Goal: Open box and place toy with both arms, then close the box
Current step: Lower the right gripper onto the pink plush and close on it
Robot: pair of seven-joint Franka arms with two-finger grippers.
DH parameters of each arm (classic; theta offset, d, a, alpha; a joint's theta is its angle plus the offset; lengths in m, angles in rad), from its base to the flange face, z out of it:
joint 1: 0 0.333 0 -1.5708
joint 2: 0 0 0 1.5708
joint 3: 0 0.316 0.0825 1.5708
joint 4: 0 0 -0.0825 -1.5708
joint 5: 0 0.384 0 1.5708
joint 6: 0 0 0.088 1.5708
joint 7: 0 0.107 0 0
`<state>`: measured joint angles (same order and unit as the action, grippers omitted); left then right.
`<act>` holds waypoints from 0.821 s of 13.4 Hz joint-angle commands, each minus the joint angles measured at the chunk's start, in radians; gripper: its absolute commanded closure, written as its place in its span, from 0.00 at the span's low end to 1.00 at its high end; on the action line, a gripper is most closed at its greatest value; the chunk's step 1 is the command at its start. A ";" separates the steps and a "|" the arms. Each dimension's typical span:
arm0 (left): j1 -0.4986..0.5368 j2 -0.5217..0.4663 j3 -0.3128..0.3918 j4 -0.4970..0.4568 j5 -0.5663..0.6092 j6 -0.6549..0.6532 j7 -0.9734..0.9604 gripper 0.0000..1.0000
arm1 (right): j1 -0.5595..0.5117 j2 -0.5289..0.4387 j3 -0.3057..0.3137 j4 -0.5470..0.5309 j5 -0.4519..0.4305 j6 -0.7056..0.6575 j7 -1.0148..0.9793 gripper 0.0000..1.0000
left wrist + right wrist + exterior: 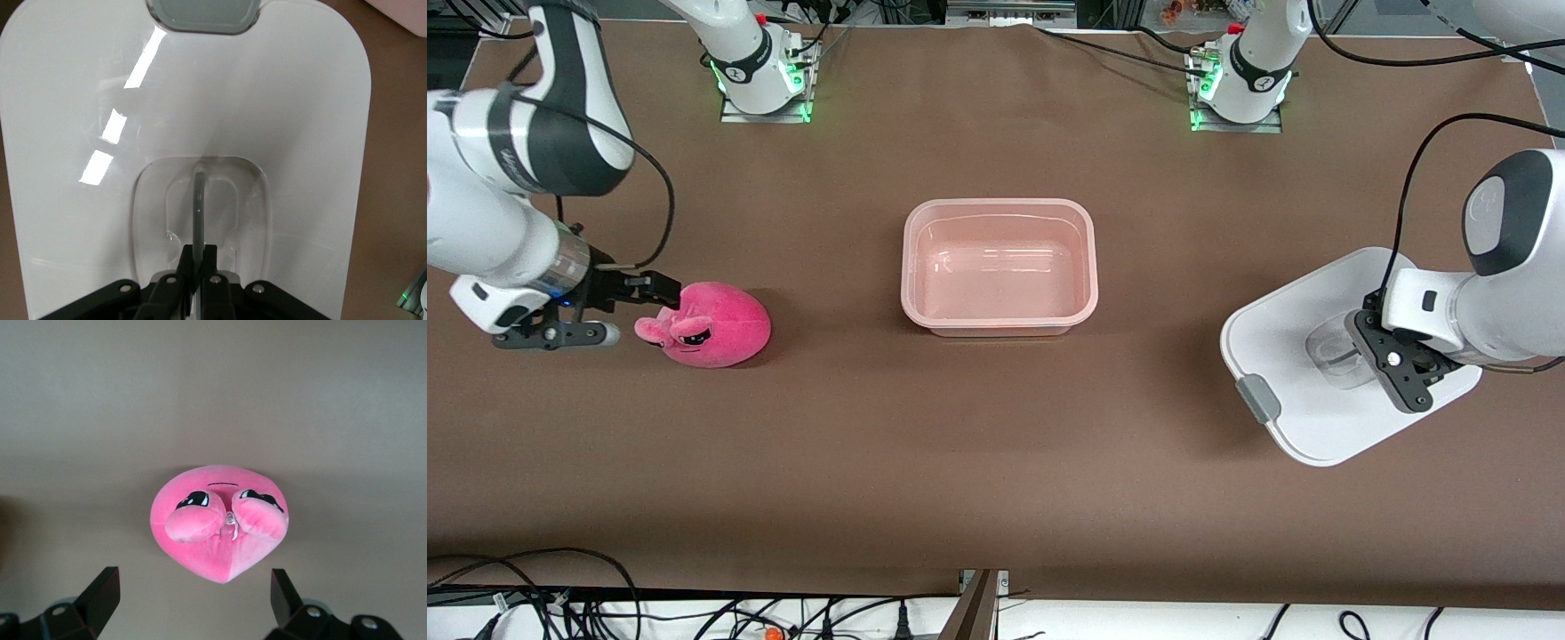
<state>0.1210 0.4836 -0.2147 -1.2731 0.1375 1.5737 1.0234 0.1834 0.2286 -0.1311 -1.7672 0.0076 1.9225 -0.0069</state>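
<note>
The box [996, 206], a translucent pink tub, stands open and holds nothing in the middle of the table. Its white lid [1303, 391] [300, 133] is at the left arm's end, slightly tilted, with a shadow beside it. My left gripper [1356, 336] [199, 252] is shut on the lid's clear handle [199, 200]. The pink plush toy [716, 324] [213, 513] lies on the table at the right arm's end. My right gripper [633, 309] [193, 580] is open and raised over the toy. Both fingers are well above the toy and neither touches it.
A grey clip [1258, 397] [203, 15] shows on the lid's edge. The two arm bases [765, 80] [1240, 84] stand farthest from the front camera. Bare brown table [996, 444] lies between the toy, the box and the lid. Cables hang past the table's nearest edge.
</note>
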 commanded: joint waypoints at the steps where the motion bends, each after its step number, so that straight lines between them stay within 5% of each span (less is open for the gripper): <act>1: 0.015 0.000 0.000 0.015 0.013 -0.024 0.084 1.00 | -0.004 -0.066 0.004 -0.127 0.015 0.055 -0.018 0.00; 5: 0.014 -0.002 0.000 0.017 0.002 -0.030 0.081 1.00 | -0.005 -0.106 -0.008 -0.211 0.017 0.082 -0.033 0.00; 11: 0.020 -0.003 -0.009 0.018 0.005 -0.057 0.116 1.00 | -0.005 -0.109 -0.051 -0.376 0.020 0.320 -0.134 0.00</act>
<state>0.1399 0.4836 -0.2124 -1.2728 0.1375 1.5429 1.1107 0.1803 0.1432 -0.1839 -2.1034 0.0078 2.1984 -0.1138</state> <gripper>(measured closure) 0.930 0.000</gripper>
